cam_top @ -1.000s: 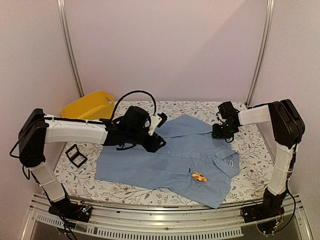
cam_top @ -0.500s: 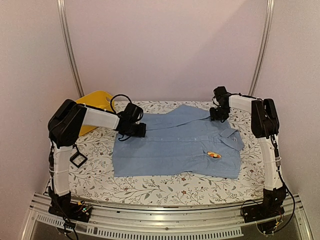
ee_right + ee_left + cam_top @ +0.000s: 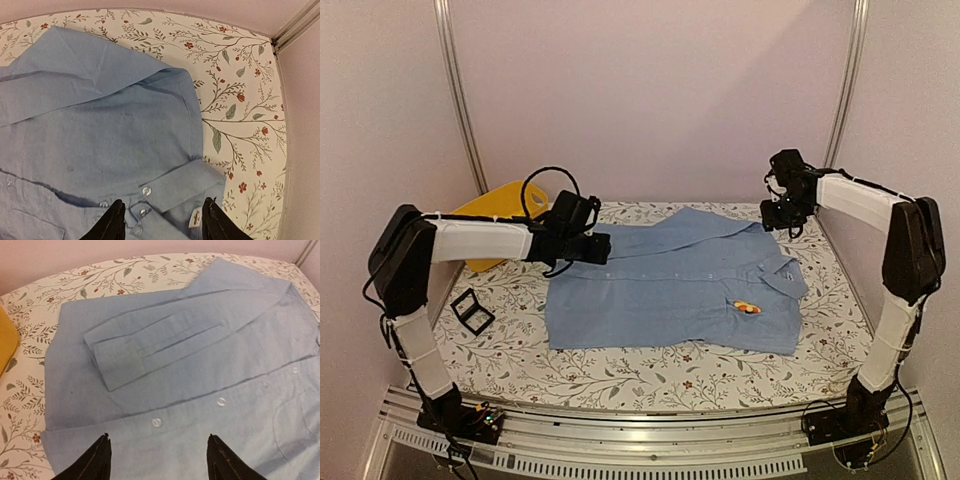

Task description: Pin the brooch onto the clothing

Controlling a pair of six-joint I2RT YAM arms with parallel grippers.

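Brooch: the brooch lies on the chest of the shirt, towards the near right part of the cloth. Whether its pin is through the fabric cannot be told at this size.
Shirt: it is spread flat on the floral surface, collar to the right.
Left claw: the left claw hangs over the left part of the shirt, jaws wide apart with nothing between them.
Right claw: the right claw hovers above the collar at the far right corner, about half open and empty.
Reach: both claws are well apart from the brooch.
Risk, loose brooch: if the brooch only rests on the cloth, any tug on the shirt could tip it or slide it off.
Risk, snag: an open finger dragged low across the fabric could catch a fold or a button and bunch the shirt, shifting the brooch with it.
Risk, pinch: the brooch is small and sits flat, so a closing claw may gather cloth along with it or knock it aside.
Risk, layers: a pin pushed hard may pass through front and back together.
In the way: a folded sleeve lies across the front just ahead of the left claw, making a raised ridge.
Basin: the yellow basin sits at the far left, partly behind the left arm, well clear of the brooch.
Box: a small black box lies on the surface left of the shirt, apart from it.
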